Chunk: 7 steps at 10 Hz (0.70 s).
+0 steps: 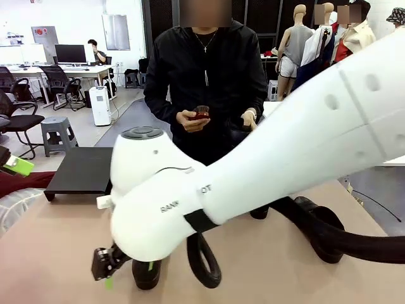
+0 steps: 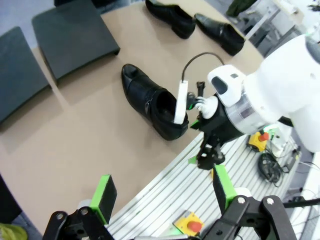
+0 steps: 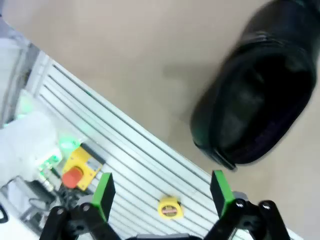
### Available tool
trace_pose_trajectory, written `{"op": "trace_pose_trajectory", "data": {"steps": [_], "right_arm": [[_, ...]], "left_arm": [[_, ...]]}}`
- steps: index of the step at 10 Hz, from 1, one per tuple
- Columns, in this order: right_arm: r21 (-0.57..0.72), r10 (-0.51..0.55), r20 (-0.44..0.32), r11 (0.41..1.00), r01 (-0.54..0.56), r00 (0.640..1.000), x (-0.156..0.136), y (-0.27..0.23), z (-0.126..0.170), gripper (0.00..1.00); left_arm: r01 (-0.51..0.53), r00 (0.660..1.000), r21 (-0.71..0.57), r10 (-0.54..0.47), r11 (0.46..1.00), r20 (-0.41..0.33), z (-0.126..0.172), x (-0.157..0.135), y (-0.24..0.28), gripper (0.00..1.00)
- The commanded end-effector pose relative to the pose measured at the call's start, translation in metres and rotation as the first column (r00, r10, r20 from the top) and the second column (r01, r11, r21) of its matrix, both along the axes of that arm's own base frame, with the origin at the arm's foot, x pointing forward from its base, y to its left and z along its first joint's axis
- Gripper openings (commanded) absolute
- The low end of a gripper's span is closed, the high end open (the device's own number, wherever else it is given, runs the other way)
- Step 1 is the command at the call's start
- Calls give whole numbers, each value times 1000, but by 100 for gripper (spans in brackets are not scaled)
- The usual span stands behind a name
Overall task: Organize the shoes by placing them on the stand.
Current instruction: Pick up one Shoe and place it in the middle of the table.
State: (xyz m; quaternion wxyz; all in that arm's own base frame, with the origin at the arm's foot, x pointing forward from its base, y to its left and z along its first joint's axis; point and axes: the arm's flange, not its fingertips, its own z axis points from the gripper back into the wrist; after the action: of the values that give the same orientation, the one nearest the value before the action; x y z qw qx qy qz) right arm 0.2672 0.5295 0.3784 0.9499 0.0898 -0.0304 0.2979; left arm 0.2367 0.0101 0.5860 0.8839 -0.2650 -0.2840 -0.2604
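Observation:
A glossy black shoe (image 2: 152,102) lies on the tan table with its heel near the table's edge; it looks blurred and close in the right wrist view (image 3: 260,100). Two more shoes (image 2: 170,17) (image 2: 220,32) lie farther off by the far edge. The stand's two black panels (image 2: 75,35) (image 2: 17,70) sit on the table, also in the front view (image 1: 82,171). My right gripper (image 3: 162,192) is open beside the near shoe's heel, over the table edge (image 1: 104,263) (image 2: 207,152). Held high above the table, my left gripper (image 2: 162,192) is open and holds nothing.
My right arm (image 1: 285,145) sweeps across the front view and hides much of the table. A person (image 1: 205,69) stands at the far side holding a small dark red thing. Below the table edge are aluminium rails (image 3: 150,165), a yellow stop-button box (image 3: 75,167) and a yellow tape measure (image 3: 169,207).

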Motion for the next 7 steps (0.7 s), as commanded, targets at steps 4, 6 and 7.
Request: {"op": "trace_pose_trajectory", "data": {"steps": [4, 6, 7], "right_arm": [[129, -486, -2, 867, 482, 874, 37, -167, 66, 100], [214, -526, -210, 798, 563, 824, 38, -283, 107, 100], [231, -550, -305, 749, 621, 777, 42, -334, 121, 100]], "left_arm": [[20, 1000, -15, -20, 1000, 8, 0, 2, 1, 100], [20, 1000, -15, -20, 1000, 8, 0, 2, 1, 100], [20, 1000, -15, -20, 1000, 8, 0, 2, 1, 100]]}}
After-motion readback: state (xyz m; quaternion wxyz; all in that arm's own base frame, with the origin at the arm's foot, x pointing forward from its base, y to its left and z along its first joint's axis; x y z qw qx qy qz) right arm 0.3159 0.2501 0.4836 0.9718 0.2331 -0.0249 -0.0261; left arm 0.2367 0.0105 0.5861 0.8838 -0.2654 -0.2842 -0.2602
